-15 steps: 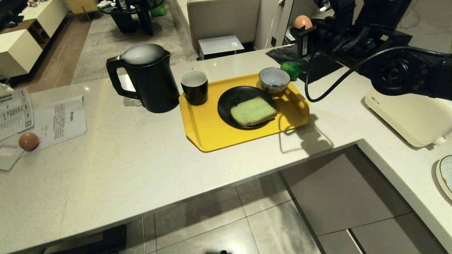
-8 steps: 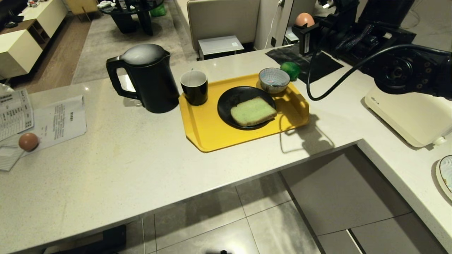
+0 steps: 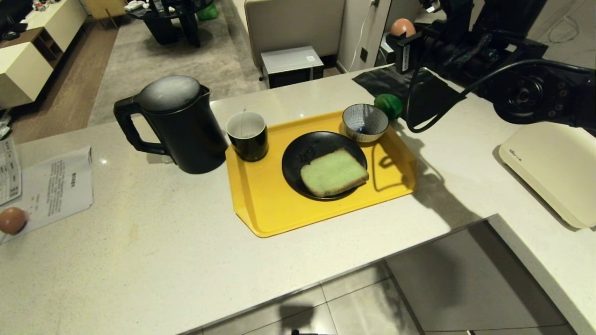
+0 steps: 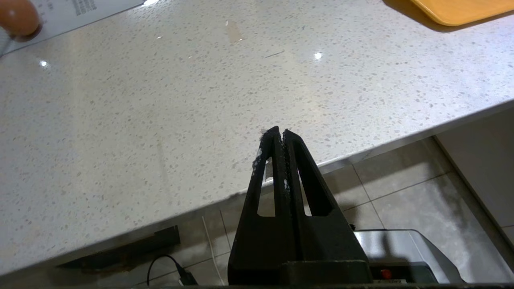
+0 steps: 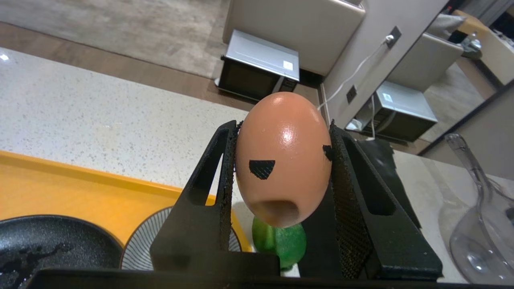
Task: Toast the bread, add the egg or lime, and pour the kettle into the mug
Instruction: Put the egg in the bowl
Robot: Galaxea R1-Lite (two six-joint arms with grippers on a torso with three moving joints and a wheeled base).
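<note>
A brown egg (image 3: 11, 220) lies at the table's (image 3: 153, 242) left edge, on the corner of a printed sheet of paper (image 3: 53, 188). The left gripper (image 4: 280, 134) is parked low by the table's near edge, over the floor, its fingers pressed together and holding nothing. Farther right, toward the middle of the table, the kettle (image 3: 174, 123) stands upright with its handle turned to the left edge. Just beside it the yellow tray (image 3: 260, 204) begins. On the tray's far left corner stands the mug (image 3: 247, 136), close to the kettle but apart from it. In the middle of the tray sits a black plate (image 3: 302, 151) with the bread (image 3: 333, 172) lying flat on it. At the tray's far right corner is the striped bowl (image 3: 365, 122), and the lime (image 3: 389, 105) rests on the table just beyond that corner, against the bowl's far side. Above the lime, near the table's far edge, the right gripper (image 5: 281, 156) is clamped on the egg (image 5: 283, 158), held upright between its two fingers, clear of the table. A cream-coloured appliance (image 3: 554, 170) lies at the table's right edge.
</note>
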